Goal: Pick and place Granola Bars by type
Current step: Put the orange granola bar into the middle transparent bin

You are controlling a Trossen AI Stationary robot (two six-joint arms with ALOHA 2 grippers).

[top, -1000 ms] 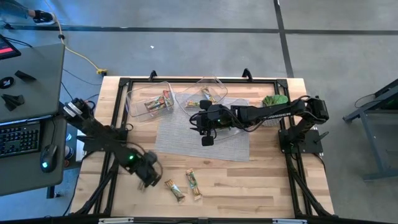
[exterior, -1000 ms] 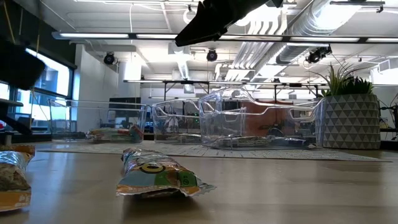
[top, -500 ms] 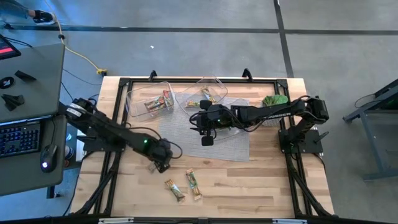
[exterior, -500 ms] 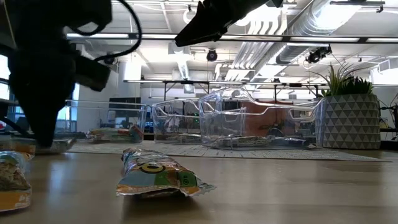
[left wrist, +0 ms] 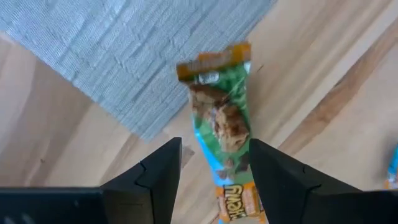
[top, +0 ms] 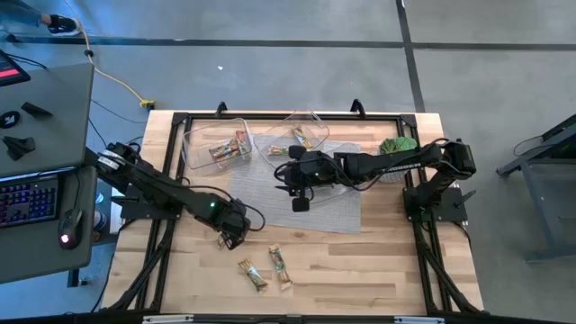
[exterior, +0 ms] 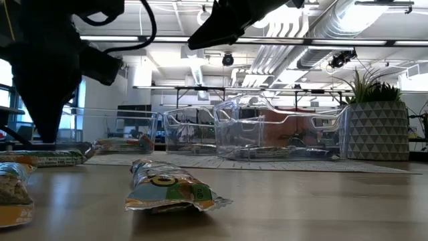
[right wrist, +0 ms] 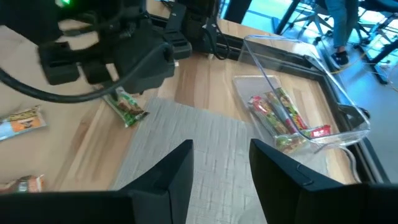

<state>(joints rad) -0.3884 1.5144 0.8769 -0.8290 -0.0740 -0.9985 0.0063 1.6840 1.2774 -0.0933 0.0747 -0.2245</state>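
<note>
A green-tan granola bar point(left wrist: 219, 112) lies flat on the wood by the grey mat's near-left corner; it also shows in the low view point(exterior: 50, 157). My left gripper point(left wrist: 214, 149) is over it point(top: 229, 236), pointing down, open, one finger on either side of the bar's long sides; whether they touch it, I cannot tell. Two more bars point(top: 253, 274) point(top: 282, 266) lie on the wood nearer the front edge. My right gripper point(top: 300, 203) hangs open and empty above the mat point(top: 270, 193).
Two clear tubs point(top: 216, 144) point(top: 304, 135) at the far side hold several bars each; red-pink ones show in the right wrist view point(right wrist: 283, 115). A potted plant point(top: 396, 144) stands at the far right. A desk with a keyboard is off the table's left edge.
My left gripper has gone from near the table's front-left toward the far right, to the mat's near-left corner, and is still moving. In the low view more of the green-tan bar now shows lying under it.
</note>
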